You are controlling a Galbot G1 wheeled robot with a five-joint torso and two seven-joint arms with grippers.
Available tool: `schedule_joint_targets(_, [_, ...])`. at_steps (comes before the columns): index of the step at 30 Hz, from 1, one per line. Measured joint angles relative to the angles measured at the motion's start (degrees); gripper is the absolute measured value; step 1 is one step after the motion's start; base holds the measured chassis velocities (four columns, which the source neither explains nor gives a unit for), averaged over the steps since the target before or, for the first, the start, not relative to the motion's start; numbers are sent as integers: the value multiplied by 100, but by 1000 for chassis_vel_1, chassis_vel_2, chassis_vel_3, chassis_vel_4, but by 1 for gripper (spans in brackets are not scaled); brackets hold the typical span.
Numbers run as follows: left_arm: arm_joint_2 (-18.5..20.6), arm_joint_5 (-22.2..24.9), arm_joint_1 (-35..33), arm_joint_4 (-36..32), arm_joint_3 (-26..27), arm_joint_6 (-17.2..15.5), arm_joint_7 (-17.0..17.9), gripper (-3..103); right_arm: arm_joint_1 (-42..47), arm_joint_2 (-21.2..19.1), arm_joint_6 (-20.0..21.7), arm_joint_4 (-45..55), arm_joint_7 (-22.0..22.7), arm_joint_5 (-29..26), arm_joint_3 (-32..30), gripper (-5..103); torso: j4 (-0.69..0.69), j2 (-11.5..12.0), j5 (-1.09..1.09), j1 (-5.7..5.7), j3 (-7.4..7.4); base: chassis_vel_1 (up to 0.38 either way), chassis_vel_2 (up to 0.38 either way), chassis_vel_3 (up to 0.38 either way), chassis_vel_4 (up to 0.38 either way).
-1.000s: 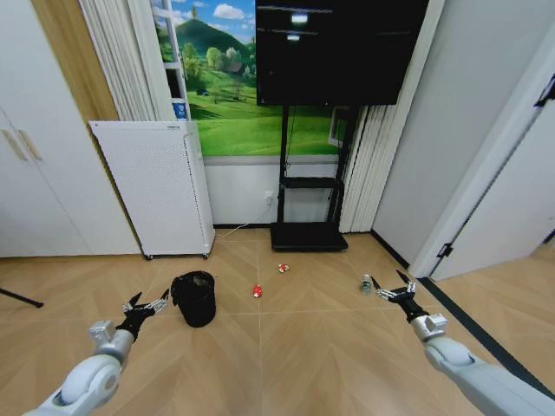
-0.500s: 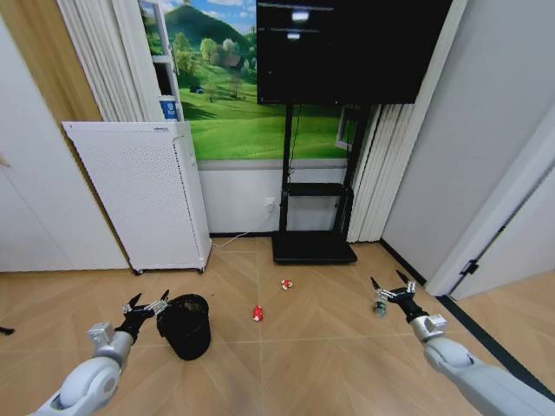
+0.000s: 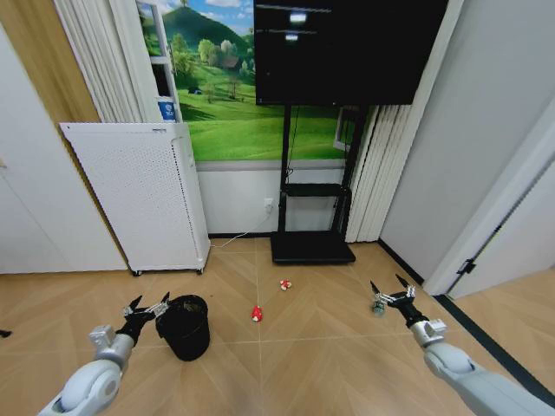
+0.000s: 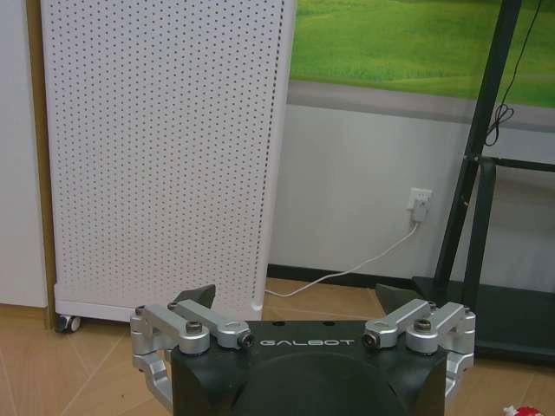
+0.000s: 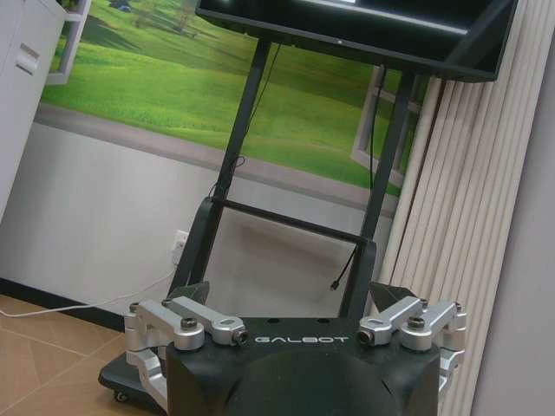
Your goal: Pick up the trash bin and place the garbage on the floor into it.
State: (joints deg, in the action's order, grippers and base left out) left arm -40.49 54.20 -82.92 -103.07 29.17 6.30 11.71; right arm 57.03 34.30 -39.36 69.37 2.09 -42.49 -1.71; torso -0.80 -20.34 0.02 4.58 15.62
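Both arms reach forward low; left end effector (image 3: 146, 308) fingers apart beside trash bin (image 3: 183, 327), right end effector (image 3: 393, 295) likewise apart

A furnished indoor room resembling a home living area. Herringbone wood floor (image 3: 303, 364), a large black screen (image 3: 342, 48) on a wheeled stand, pleated curtains (image 3: 377, 173), a landscape mural (image 3: 221, 95) and white cabinet doors (image 3: 35, 208) indicate this.
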Motion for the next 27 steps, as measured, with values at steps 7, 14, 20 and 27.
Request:
schedule_joint_targets(7, [-47, -36, 0, 64, -20, 5, -47, 100, -20, 51, 18, -119, -30, 37, 55, 100, 0, -1, 0, 1, 0, 41, 44, -41, -43])
schedule_joint_targets(14, [-88, -59, 51, 142, -94, 17, -58, 100, -81, 121, -2, -226, -39, 78, 143, 100, 1, -1, -3, 1, 0, 113, 119, -97, -134])
schedule_joint_targets(20, [-114, -68, 92, 208, -152, 31, -67, 100, -243, 187, -58, -445, -23, 199, 303, 100, 2, 0, -3, 1, 1, 35, 112, -44, -114])
schedule_joint_targets(27, [-140, -95, 163, 321, -245, 46, -98, 100, -293, 250, -185, -530, -82, 90, 421, 100, -1, 0, 2, 2, 1, -24, 13, 20, -14])
